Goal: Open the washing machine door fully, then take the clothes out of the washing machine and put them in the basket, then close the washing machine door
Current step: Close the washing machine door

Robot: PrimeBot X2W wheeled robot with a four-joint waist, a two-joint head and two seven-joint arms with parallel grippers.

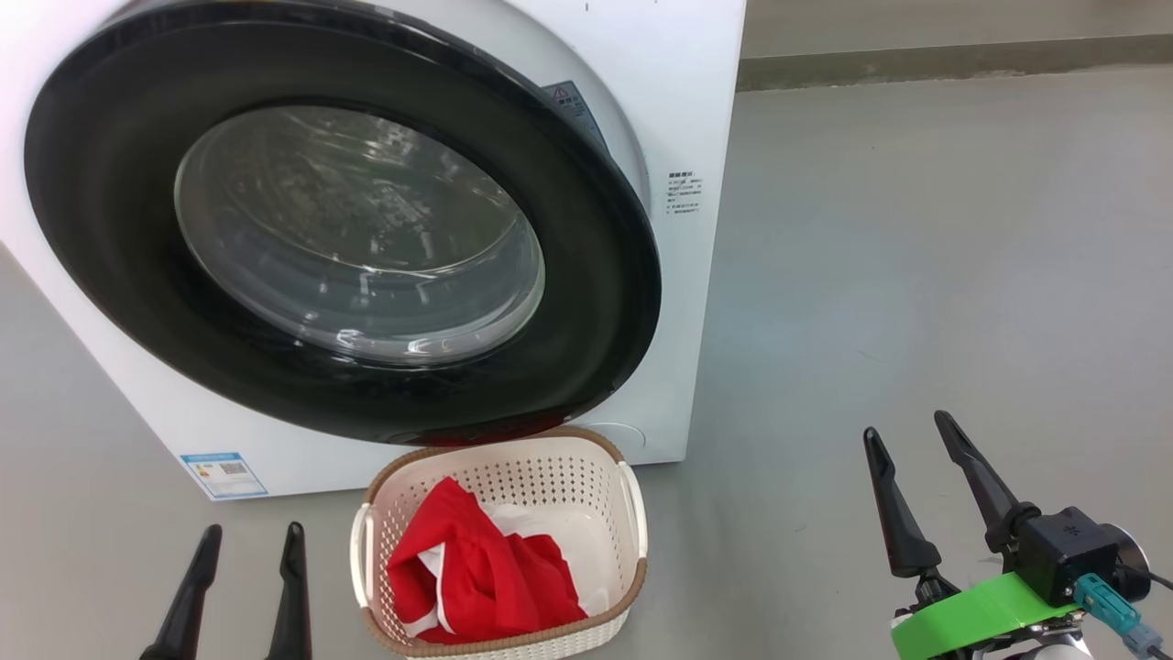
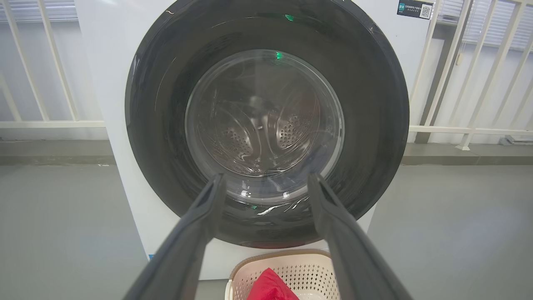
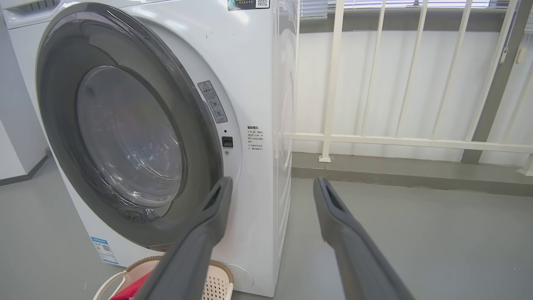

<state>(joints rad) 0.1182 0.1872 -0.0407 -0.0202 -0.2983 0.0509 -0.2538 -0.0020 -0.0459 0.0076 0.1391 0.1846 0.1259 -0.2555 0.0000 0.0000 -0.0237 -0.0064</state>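
At the foot of the washing machine (image 1: 678,110), the clothes (image 1: 486,568) lie bunched inside the basket (image 1: 541,477), red fabric with a strip of white trim, heaped toward its left and front. The basket stands on the floor (image 1: 916,275) just in front of the machine, its far brown rim tucked under the lowest arc of the washing machine door (image 1: 119,229). That door stands slightly ajar from the white front, and its glass window (image 1: 357,234) shows the perforated drum behind it. A faint red gleam sits on the door's bottom edge above the basket. A blue sticker (image 1: 224,473) marks the machine's lower left corner.

Left of the basket, the left pincer (image 1: 254,529) hangs low with its two dark fingers spread apart and nothing between them. Its own camera looks straight at the door, with the basket and clothes below the fingers. The right pincer (image 1: 907,425) is well off to the basket's right over bare floor, likewise spread wide and empty, with green tape (image 1: 971,616) wrapped at its base. Its camera faces the machine's right front corner, with a white railing (image 3: 395,141) running along the wall beyond.
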